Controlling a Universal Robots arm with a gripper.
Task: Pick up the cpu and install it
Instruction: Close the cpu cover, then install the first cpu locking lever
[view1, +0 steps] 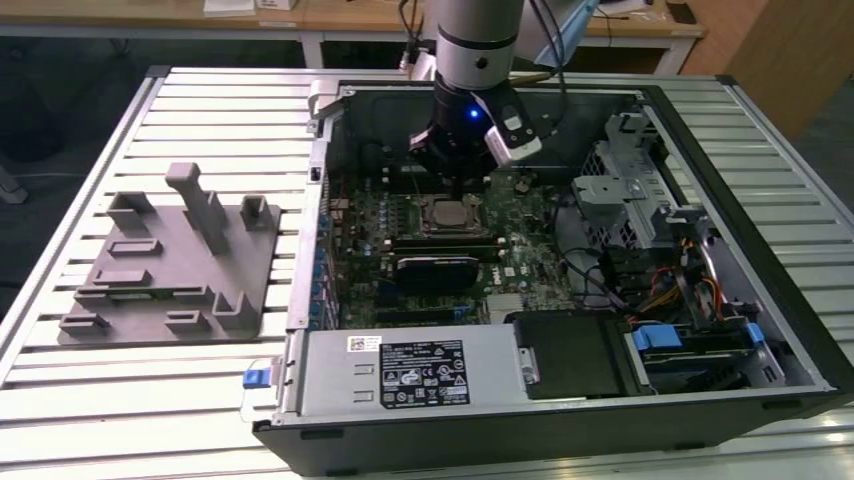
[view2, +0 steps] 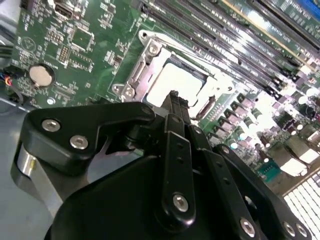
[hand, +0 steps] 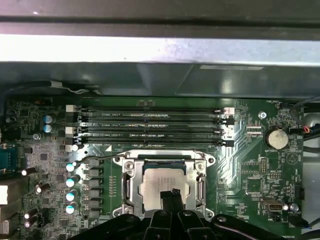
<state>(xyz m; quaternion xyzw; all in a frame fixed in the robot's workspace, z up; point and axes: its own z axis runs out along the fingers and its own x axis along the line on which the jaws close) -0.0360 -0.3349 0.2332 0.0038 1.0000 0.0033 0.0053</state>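
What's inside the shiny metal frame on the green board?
The silvery cpu lies inside. The pincer covers part of it, and whatever is under the cpu is hidden.

Socket frame (hand: 128, 186) rings cpu (hand: 152, 182); memory slots (hand: 150, 125) just beside; case wall (hand: 160, 50) beyond.

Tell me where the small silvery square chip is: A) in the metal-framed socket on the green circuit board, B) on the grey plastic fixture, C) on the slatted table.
A: the small silvery square chip lies in the metal-framed socket, beneath the hand.
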